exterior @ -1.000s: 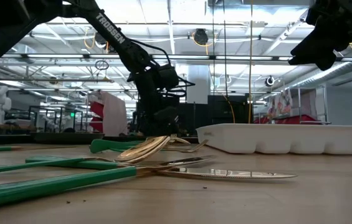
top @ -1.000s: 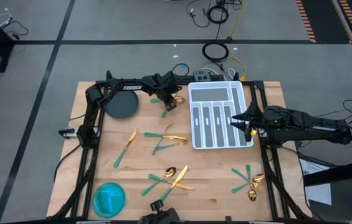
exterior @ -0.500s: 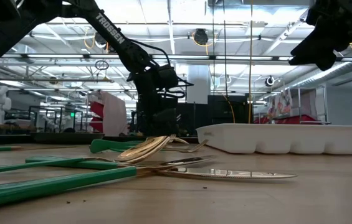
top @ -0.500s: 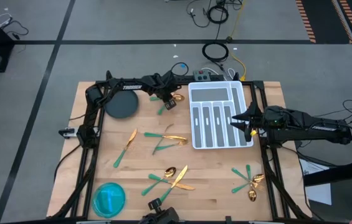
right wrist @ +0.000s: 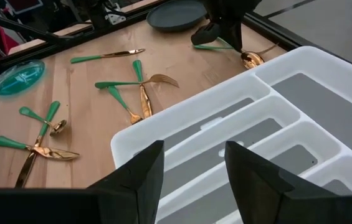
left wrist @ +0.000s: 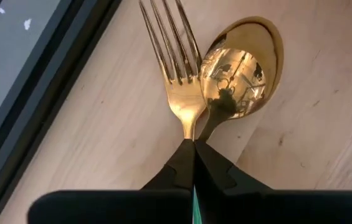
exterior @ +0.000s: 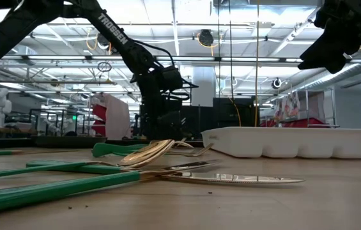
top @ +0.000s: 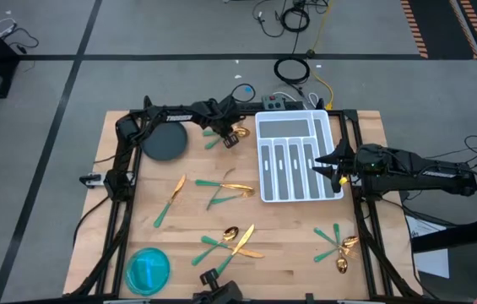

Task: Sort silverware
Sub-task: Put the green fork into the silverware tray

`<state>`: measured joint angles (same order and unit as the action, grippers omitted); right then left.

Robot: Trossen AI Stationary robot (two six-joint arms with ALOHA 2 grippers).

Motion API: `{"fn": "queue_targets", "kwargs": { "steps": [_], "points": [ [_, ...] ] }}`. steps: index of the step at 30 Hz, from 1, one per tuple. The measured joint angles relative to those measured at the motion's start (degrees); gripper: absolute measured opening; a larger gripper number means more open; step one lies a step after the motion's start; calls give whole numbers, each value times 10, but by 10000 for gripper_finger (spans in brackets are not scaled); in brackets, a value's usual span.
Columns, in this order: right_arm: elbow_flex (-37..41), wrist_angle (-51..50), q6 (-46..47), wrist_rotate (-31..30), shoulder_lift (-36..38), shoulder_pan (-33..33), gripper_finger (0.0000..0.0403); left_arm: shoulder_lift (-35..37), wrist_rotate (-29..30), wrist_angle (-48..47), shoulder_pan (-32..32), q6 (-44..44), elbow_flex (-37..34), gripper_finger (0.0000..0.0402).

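Note:
The silverware is gold-headed pieces with teal handles, scattered over the wooden table. A fork (left wrist: 176, 68) and a spoon (left wrist: 241, 68) lie side by side at the far edge, left of the white divided tray (top: 293, 115). My left gripper (top: 228, 137) stands over them, shut where their necks meet. My right gripper (top: 329, 165) hangs open over the tray's right rim with nothing between its fingers (right wrist: 139, 180). Other pieces lie at mid table (top: 225, 191), near the front (top: 231, 239) and at the front right (top: 338, 245). My left gripper comes steeply from above and pinches at its fingertips (left wrist: 182, 163) the fork's neck (left wrist: 190, 130), which runs straight into the seam between them. A sliver of teal handle (left wrist: 195, 202) shows between the fingers. The spoon's neck (left wrist: 208, 127) ends there too; whether it is caught I cannot tell. Both heads lie on the table.
A dark round plate (top: 164, 141) lies at the far left and a blue bowl (top: 148, 270) at the near left corner. A lone knife (top: 170, 199) lies left of centre. A black frame rail (left wrist: 45, 93) runs along the table edge close to the fork.
My left gripper has shut on the pieces at the far edge while staying in place. The teal handle sticking out beside it has swung from pointing toward the near edge to pointing more toward the table's left.

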<state>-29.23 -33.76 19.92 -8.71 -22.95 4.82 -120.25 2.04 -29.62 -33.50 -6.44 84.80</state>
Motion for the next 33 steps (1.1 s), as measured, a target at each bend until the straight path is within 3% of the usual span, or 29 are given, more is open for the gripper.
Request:
{"fn": "queue_targets", "kwargs": {
  "steps": [10,14,18,27,33],
  "points": [
    [0,0,0,-3,0,0,164,1,0,-63,-1,-13,66,1],
    [0,-9,10,-3,0,0,164,2,-34,-177,-1,5,99,10],
    [0,-18,19,-3,0,0,166,2,-53,-259,-1,15,101,43],
    [0,-14,19,-3,0,0,167,2,-64,-204,-6,43,86,126],
    [0,-14,19,-3,0,0,167,2,-54,-202,-6,46,86,147]
  ]
}}
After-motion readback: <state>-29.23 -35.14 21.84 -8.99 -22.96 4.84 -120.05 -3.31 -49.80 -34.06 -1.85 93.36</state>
